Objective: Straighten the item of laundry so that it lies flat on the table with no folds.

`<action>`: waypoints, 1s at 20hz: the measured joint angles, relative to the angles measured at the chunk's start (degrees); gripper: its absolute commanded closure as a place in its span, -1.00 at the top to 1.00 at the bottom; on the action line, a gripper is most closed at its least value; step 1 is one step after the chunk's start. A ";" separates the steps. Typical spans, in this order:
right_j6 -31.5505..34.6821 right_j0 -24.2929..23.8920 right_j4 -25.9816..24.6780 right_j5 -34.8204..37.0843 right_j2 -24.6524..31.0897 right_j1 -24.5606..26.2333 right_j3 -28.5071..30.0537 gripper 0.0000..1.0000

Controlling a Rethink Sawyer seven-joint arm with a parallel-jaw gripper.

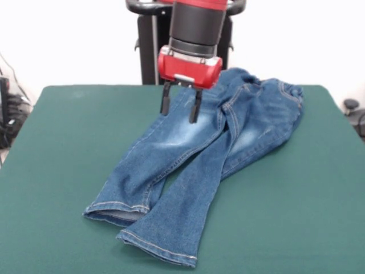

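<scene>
A small pair of blue denim jeans (211, 154) lies on the dark green table (63, 171). The waistband is bunched at the far right. The two legs run toward the near left, with their hems close together near the front. Pale faded patches show on the thighs. The fabric is rumpled around the waist and seat. My gripper (180, 109) hangs from the red and black arm over the upper thigh of the left-hand leg. Its two black fingers (166, 103) are apart and hold nothing; their tips are well above the denim.
The robot's black pedestal (149, 45) stands behind the table's far edge. Dark gear and cables sit beyond the left edge (8, 108), and a small dark object stands off the right side (351, 105). Bare green felt lies left, right and in front of the jeans.
</scene>
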 measured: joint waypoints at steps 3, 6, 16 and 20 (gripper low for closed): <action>0.00 -0.22 -0.01 0.01 -0.30 1.16 -1.76 1.00; 0.00 -0.45 -0.01 -0.02 -0.52 3.52 -4.52 1.00; 0.00 -3.36 -0.01 -2.52 -0.59 12.44 -11.81 1.00; 0.00 -4.43 -0.29 -3.85 -0.61 15.93 -14.34 1.00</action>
